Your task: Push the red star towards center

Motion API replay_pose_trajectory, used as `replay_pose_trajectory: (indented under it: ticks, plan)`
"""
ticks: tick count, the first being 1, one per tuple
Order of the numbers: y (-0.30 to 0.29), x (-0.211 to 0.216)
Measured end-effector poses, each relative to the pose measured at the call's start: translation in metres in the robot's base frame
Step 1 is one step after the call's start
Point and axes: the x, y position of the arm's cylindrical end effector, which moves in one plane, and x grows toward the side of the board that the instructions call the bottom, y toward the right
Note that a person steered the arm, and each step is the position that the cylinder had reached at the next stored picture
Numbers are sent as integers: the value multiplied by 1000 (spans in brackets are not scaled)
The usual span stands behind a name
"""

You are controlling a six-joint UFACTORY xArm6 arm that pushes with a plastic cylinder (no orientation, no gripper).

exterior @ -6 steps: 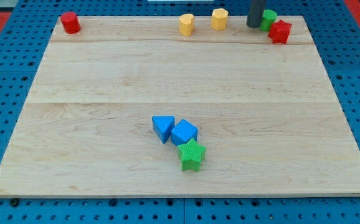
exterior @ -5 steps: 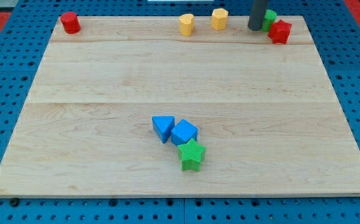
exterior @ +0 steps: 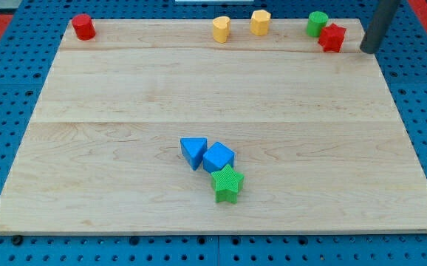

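My tip (exterior: 368, 50) stands near the table's (exterior: 199, 96) top right edge, just right of the red star (exterior: 333, 37); the star touches the green cylinder (exterior: 317, 23); I have no hand.

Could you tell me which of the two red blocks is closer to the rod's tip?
The red star at the view's top right, just left of my tip; the red cylinder sits in the far top-left corner.

The board (exterior: 199, 96) is pale wood with visible grain, smooth and matt. The red star (exterior: 332, 37) and green star (exterior: 227, 183) look like ridged matt plastic. The blue base (exterior: 7, 44) is perforated. My tip (exterior: 368, 50) is dark and matt.
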Motion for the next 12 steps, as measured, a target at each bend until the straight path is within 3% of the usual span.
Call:
replay_pose_trajectory:
  ticks: [1,2,4,6,8,10,12]
  plan:
    - [-6,-40]
    - [-33,-37]
    - [-89,6]
    - [-84,7]
    - [-96,42]
    - [-163,69]
    - [-254,49]
